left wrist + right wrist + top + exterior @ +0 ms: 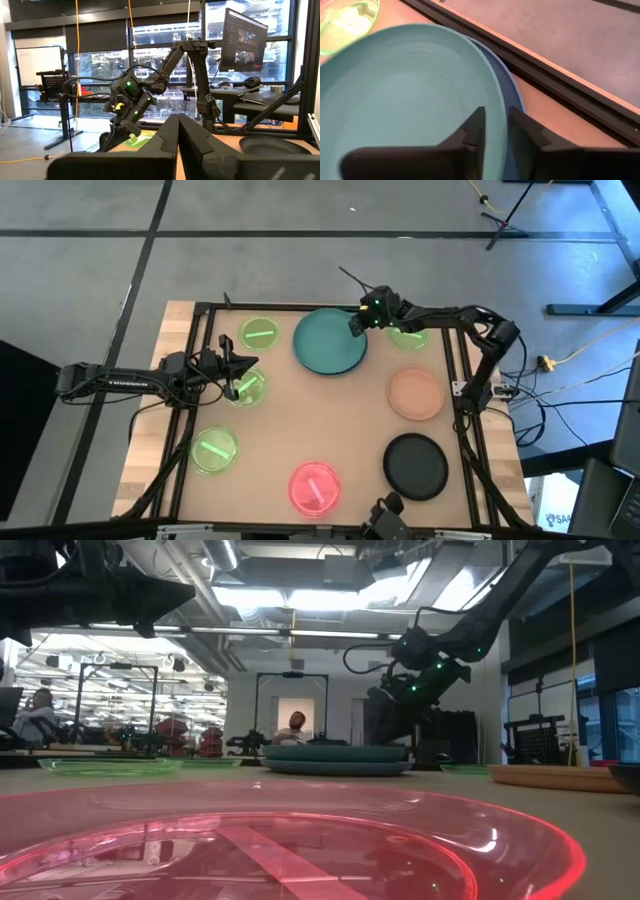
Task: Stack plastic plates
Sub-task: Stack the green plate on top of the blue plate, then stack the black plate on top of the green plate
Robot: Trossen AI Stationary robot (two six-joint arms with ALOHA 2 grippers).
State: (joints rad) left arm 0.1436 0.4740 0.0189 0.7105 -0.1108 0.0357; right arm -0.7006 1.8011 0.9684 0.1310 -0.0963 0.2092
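Note:
A large teal plate [328,342] lies on a blue plate [514,95] at the table's far middle; in the low view the teal plate [335,752] sits flat on the blue one [335,767]. My right gripper [358,323] [496,117] is opening at the teal plate's far right rim. My left gripper [236,370] [178,125] is shut and empty, held high over a neon-green plate [246,388] on the left. Three more green plates [260,333] [214,450] [408,336], a peach plate [415,393], a black plate [416,465] and a pink plate [315,487] lie flat on the table. My right gripper straddles the teal plate's rim [501,127] on its far right side, one finger over the plate's inside and one outside it. The fingers come slanting down from above and from the right. The plate rests on the blue plate below it.
A black frame rail [300,307] runs round the table's edge, close behind the stacked pair. The pink plate [300,840] fills the low view's foreground. Bare board [320,415] lies in the table's middle. A person [296,726] shows in the room beyond.

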